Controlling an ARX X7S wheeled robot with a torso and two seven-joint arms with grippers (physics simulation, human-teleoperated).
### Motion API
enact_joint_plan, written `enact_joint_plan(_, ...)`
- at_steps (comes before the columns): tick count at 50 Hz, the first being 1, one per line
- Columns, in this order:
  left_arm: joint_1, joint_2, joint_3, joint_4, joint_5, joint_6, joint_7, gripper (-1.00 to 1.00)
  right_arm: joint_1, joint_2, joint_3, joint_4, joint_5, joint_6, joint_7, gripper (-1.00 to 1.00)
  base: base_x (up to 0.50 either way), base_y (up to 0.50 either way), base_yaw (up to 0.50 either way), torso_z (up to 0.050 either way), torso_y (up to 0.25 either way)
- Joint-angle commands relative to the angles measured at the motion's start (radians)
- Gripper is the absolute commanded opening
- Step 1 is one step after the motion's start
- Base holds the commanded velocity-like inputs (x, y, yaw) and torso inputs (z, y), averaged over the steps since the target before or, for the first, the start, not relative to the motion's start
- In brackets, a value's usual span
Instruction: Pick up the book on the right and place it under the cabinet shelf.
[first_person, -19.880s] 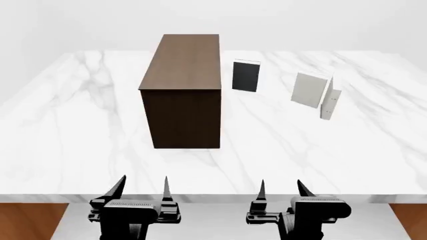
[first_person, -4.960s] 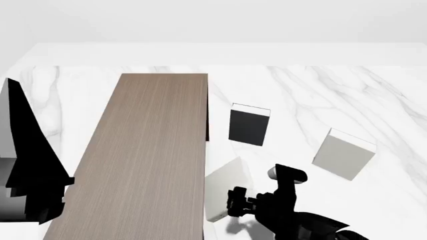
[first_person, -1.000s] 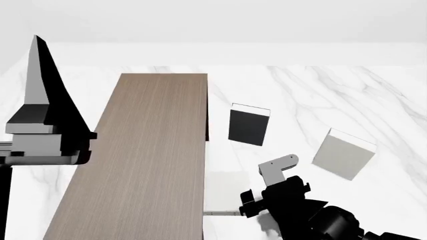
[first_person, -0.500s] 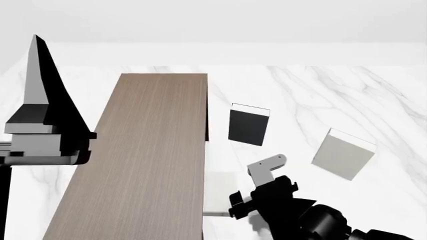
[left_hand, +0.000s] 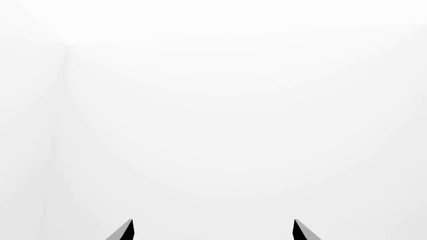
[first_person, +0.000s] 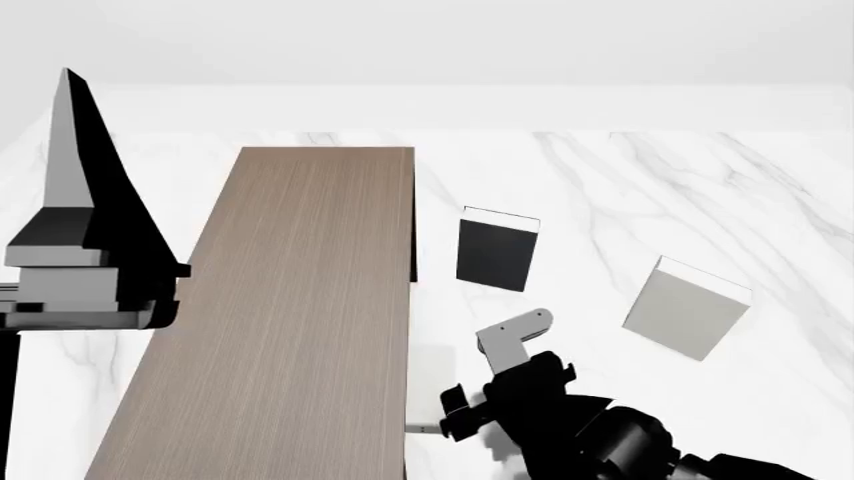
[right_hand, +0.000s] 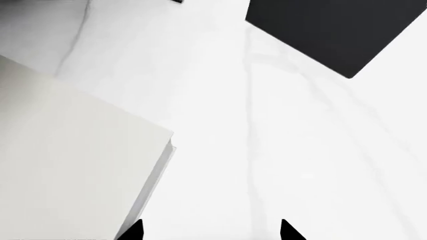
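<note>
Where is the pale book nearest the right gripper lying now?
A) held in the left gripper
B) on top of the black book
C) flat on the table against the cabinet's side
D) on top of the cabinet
C: the pale book lies flat on the table beside the cabinet, and the right gripper is open with nothing between its tips.

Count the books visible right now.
3: a pale book lying flat against the cabinet, by the right gripper; a black book behind; a grey book farther right.
</note>
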Motion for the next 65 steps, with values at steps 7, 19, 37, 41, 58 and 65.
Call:
enact_joint_plan(7,0.011,-0.004,-0.014,-0.003,-0.002,0.002,0.005,1.00,0.001,-0.051,-0.030,0.013,0.052,-0.003,-0.050,1.00,0.00,0.00,0.00,0.000,0.000)
enact_joint_plan(19,0.015,-0.009,-0.024,0.002,-0.006,-0.004,0.006,1.00,0.004,-0.076,-0.031,0.032,0.047,-0.003,-0.065,1.00,0.00,0.00,0.00,0.000,-0.001)
enact_joint_plan(37,0.027,-0.010,-0.035,0.000,-0.005,-0.005,0.011,1.00,0.020,-0.127,-0.018,0.135,0.034,-0.023,-0.105,1.00,0.00,0.00,0.00,0.000,-0.001)
enact_joint_plan(41,0.030,-0.011,-0.037,-0.001,-0.003,-0.005,0.012,1.00,0.025,-0.135,-0.013,0.149,0.033,-0.028,-0.107,1.00,0.00,0.00,0.00,0.000,0.000)
enact_joint_plan(58,0.040,-0.013,-0.047,0.000,-0.003,-0.007,0.014,1.00,0.033,-0.178,-0.007,0.219,0.018,-0.048,-0.137,1.00,0.00,0.00,0.00,0.000,0.000)
enact_joint_plan(65,0.043,-0.011,-0.053,0.000,-0.005,-0.009,0.015,1.00,0.038,-0.194,0.011,0.255,0.018,-0.074,-0.139,1.00,0.00,0.00,0.00,0.000,0.000)
